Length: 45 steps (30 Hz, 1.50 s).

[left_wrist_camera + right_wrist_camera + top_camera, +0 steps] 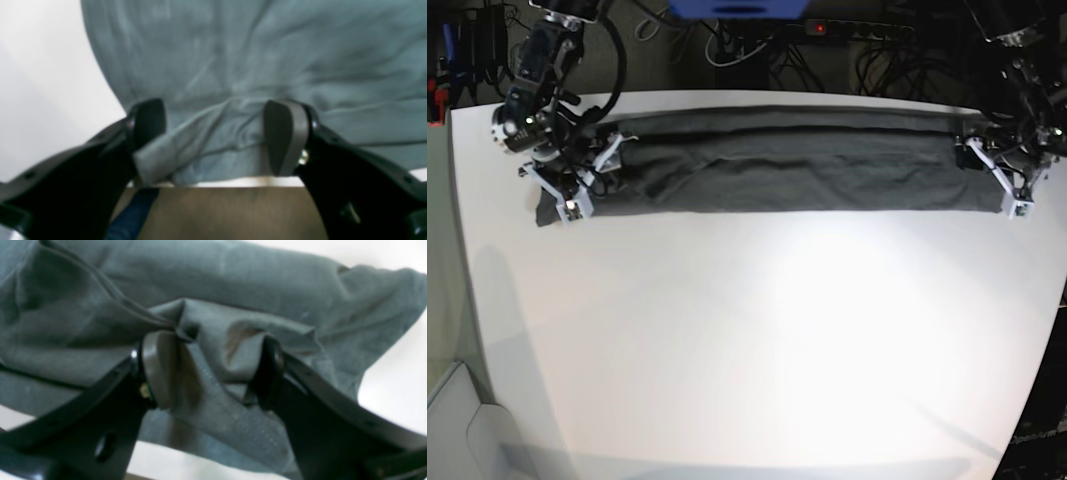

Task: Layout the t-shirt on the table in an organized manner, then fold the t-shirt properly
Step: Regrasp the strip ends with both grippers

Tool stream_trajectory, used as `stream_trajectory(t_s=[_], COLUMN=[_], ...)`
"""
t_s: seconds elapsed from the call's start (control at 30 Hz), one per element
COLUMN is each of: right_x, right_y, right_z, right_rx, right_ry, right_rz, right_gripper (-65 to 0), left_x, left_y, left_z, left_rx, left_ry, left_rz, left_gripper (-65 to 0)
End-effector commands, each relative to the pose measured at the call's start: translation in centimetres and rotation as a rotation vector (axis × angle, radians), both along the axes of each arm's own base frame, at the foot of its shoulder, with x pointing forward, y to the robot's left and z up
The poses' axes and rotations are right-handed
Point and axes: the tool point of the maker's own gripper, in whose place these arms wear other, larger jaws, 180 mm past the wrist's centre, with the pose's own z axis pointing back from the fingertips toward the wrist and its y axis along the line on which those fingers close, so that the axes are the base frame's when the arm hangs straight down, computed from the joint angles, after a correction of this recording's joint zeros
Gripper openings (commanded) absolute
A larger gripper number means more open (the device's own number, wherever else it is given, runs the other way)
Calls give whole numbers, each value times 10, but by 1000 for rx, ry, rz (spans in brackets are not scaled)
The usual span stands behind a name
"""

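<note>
The t-shirt (792,168) lies as a long folded band along the table's (747,340) far edge, the left gripper (215,136) and right gripper (213,370) spread wide astride its ends, so I'd guess each must next pinch an end to fold again

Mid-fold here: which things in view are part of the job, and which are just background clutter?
Part of the job:
- t-shirt, a long band along the far edge
- table
- left gripper, open at one end
- right gripper, open around cloth at the other end

Just lying about:
- cables behind the table
- blue object
</note>
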Motion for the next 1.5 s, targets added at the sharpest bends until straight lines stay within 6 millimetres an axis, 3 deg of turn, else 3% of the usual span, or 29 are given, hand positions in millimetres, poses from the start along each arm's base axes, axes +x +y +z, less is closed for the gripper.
stream_trajectory(t_s=[0.0,0.13,0.27,0.4,0.57,0.83,1.17,1.47], right_x=[-8,-7,-4,-3,-3,-4,-3,-3], right_y=[-1,-2,-1,-4,-6,-6,-6,-7], right_z=[-6,-7,-6,-5,-4,-4,-5,-4], right_rx=[-15,-14,-13,-23,-29,-30,-30,-31], right_ry=[44,44,39,36,36,37,37,37], right_rz=[6,6,7,13,14,16,16,16], right_gripper=[-285,-285,-285,-285,-285,-285,-285,-285], left_x=[6,11,8,-9,-27,-14,20,16], left_y=[13,19,21,48,66,62,42,37], left_z=[16,33,34,37,16,10,14,-16], left_rx=[37,67,76,87,63,13,0,-94], left_ry=[-43,-89,-83,-86,-11,-28,-54,7], left_rz=[17,26,26,118,92,111,34,75], left_gripper=[-188,-188,-188,-187,-187,-187,-187,-188])
